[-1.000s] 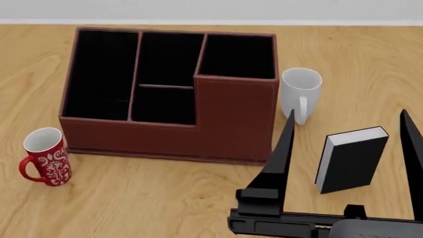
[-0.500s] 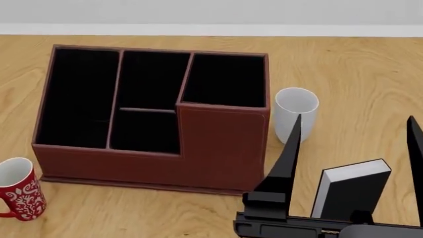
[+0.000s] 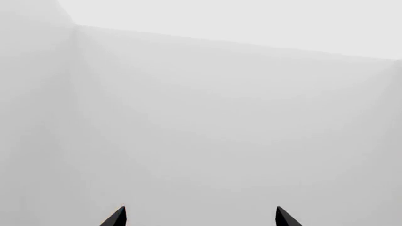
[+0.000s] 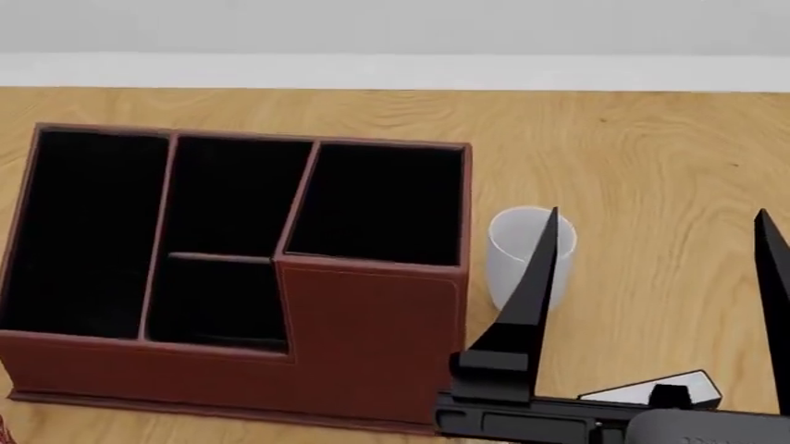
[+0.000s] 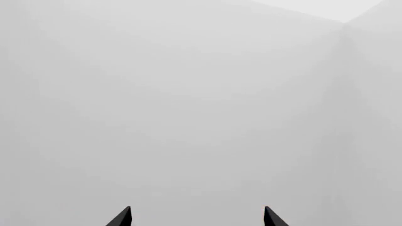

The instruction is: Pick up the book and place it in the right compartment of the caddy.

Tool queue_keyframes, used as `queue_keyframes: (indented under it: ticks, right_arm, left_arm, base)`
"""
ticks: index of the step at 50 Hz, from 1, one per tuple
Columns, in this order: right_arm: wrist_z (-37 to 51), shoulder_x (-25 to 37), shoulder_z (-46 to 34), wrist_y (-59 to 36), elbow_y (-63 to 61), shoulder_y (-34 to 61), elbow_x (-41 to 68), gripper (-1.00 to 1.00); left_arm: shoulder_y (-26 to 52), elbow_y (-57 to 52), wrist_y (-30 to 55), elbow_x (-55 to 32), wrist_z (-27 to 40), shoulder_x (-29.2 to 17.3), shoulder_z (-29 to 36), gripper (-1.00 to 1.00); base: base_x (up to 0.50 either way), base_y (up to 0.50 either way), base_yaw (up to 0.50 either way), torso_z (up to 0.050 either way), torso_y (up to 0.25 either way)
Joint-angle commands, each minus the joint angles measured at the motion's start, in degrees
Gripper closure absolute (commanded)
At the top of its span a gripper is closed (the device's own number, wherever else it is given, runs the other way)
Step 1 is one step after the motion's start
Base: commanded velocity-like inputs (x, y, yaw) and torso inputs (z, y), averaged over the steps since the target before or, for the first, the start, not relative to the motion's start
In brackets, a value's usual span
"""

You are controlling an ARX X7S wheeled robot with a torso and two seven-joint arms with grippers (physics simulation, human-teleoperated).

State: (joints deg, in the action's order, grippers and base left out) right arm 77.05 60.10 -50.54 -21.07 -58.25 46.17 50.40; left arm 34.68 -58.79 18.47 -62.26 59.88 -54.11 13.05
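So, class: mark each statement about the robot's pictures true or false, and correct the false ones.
1. The right gripper is open. True.
2. The book already sits in the caddy. False: it is on the table, outside the caddy, mostly hidden behind the gripper.
3. The right compartment holds nothing. True.
4. A white mug stands inside a compartment. False: it stands on the table beside the caddy's right wall.
5. The wrist views show the caddy. False: they show only fingers against pale walls.
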Motion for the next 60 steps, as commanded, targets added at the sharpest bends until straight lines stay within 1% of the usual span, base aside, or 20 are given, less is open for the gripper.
queue_keyframes:
  ticks: [1, 11, 19, 24, 26, 31, 33, 36, 37, 40, 41, 44, 46, 48, 49, 51, 52, 55, 57, 60]
  right_arm:
    - [0.0, -0.6, -0.3, -0.7, 0.2, 1.1, 0.6, -1.00]
    - [0.5, 0.0, -0.5, -0.3, -0.1, 0.9, 0.5, -1.00]
    - [0.6, 0.9, -0.5, 0.1, -0.2, 0.9, 1.1, -1.00]
    - [-0.9, 3.4, 0.5, -0.4, -0.8, 3.5, 5.9, -1.00]
    - [-2.4, 5.6, 1.5, -2.8, -1.3, 7.5, 10.9, -1.00]
    - [-12.4, 13.6, 6.3, -11.2, 0.3, 23.7, 31.7, -1.00]
    - [-17.1, 15.4, 8.1, -14.7, 2.4, 29.1, 38.1, -1.00]
    - [-23.1, 15.3, 9.5, -25.5, 6.4, 38.4, 45.5, -1.00]
    - [-27.6, 14.2, 10.0, -32.1, 9.3, 44.0, 48.0, -1.00]
    - [-33.4, 10.7, 9.8, -42.5, 16.5, 53.0, 52.4, -1.00]
    - [-34.6, 7.3, 8.2, -48.4, 20.3, 57.4, 52.4, -1.00]
    - [-37.4, 1.5, 5.8, -55.3, 26.6, 63.0, 51.8, -1.00]
    - [-41.5, -2.6, 3.9, -60.0, 31.2, 66.5, 50.6, -1.00]
    - [-48.4, -5.7, 2.1, -64.9, 33.8, 69.3, 47.0, -1.00]
    - [-54.5, -7.7, 0.1, -67.9, 35.6, 72.2, 42.6, -1.00]
    - [-65.3, -8.9, -5.6, -68.6, 36.1, 77.3, 35.1, -1.00]
    - [-70.7, -9.5, -9.6, -68.5, 36.1, 80.1, 30.8, -1.00]
    - [-94.3, -10.9, -24.7, -65.2, 34.1, 88.6, 13.1, -1.00]
    - [-107.0, -11.7, -29.3, -64.1, 32.0, 88.7, 0.9, -1.00]
    - [-121.3, -12.1, -35.2, -61.4, 30.1, 88.7, -11.1, -1.00]
  left_arm:
    - [0.1, 0.1, -1.0, 0.1, 0.2, -0.6, 0.5, -1.00]
    - [0.2, 0.3, -1.6, 0.5, 0.2, -0.7, 1.1, -1.00]
    - [0.7, 0.8, -1.8, 1.1, -0.1, -0.3, 1.8, -1.00]
    - [2.4, 0.8, -1.3, 0.3, 0.1, -0.3, 2.2, -1.00]
    - [3.0, 0.6, -1.2, -0.3, 0.3, -0.4, 2.3, -1.00]
    - [2.4, 0.5, -2.1, -0.2, 0.3, -0.8, 1.9, -1.00]
    - [2.1, 0.6, -2.5, 0.0, 0.2, -0.7, 1.8, -1.00]
    - [1.9, 1.0, -2.9, 0.4, -0.2, -0.5, 2.0, -1.00]
    - [1.7, 1.2, -3.1, 0.7, -0.5, -0.3, 2.0, -1.00]
    - [0.6, 1.5, -4.3, 1.3, -1.1, -0.2, 1.6, -1.00]
    - [0.1, 1.6, -4.7, 1.6, -1.3, -0.2, 1.4, -1.00]
    - [-0.3, 1.7, -5.2, 1.6, -1.5, -0.1, 1.4, -1.00]
    - [-0.1, 1.8, -5.3, 1.5, -1.7, -0.1, 1.4, -1.00]
    - [0.1, 1.8, -5.4, 1.0, -1.8, -0.4, 1.3, -1.00]
    - [0.5, 1.6, -5.3, 0.5, -1.7, -0.8, 1.2, -1.00]
    - [0.9, 1.2, -5.2, -0.2, -1.3, -1.2, 1.0, -1.00]
    - [1.0, 1.1, -5.2, -0.4, -1.1, -1.4, 0.9, -1.00]
    - [1.3, 0.9, -5.4, -0.6, -0.9, -1.5, 0.8, -1.00]
    - [1.3, 1.2, -5.4, -0.2, -1.1, -1.1, 1.0, -1.00]
    - [1.6, 1.4, -5.4, 0.1, -1.3, -0.7, 1.5, -1.00]
  base:
    - [0.27, -0.10, 0.00, 0.000, 0.000]
    - [0.26, -0.09, 0.00, 0.000, 0.001]
    - [0.01, 0.00, 0.00, 0.000, 0.000]
    - [0.00, 0.00, 0.00, 0.000, 0.000]
    - [0.00, 0.00, 0.00, 0.000, 0.000]
    - [0.00, 0.00, 0.00, 0.000, 0.002]
    - [0.00, 0.00, 0.00, 0.000, 0.000]
    - [0.00, 0.00, 0.00, 0.000, 0.000]
    - [0.00, 0.00, 0.00, 0.000, 0.000]
    - [0.00, 0.00, 0.00, 0.000, 0.000]
    - [0.00, 0.00, 0.00, 0.000, 0.000]
    - [0.00, 0.00, 0.00, 0.000, 0.000]
    - [0.00, 0.00, 0.00, 0.000, 0.000]
    - [0.00, 0.00, 0.00, 0.000, 0.000]
    - [0.00, 0.00, 0.00, 0.000, 0.000]
    - [0.00, 0.00, 0.00, 0.000, 0.000]
    - [0.00, 0.00, 0.00, 0.000, 0.000]
    - [0.00, 0.00, 0.00, 0.000, 0.000]
    - [0.00, 0.00, 0.00, 0.000, 0.000]
    - [0.00, 0.00, 0.00, 0.000, 0.000]
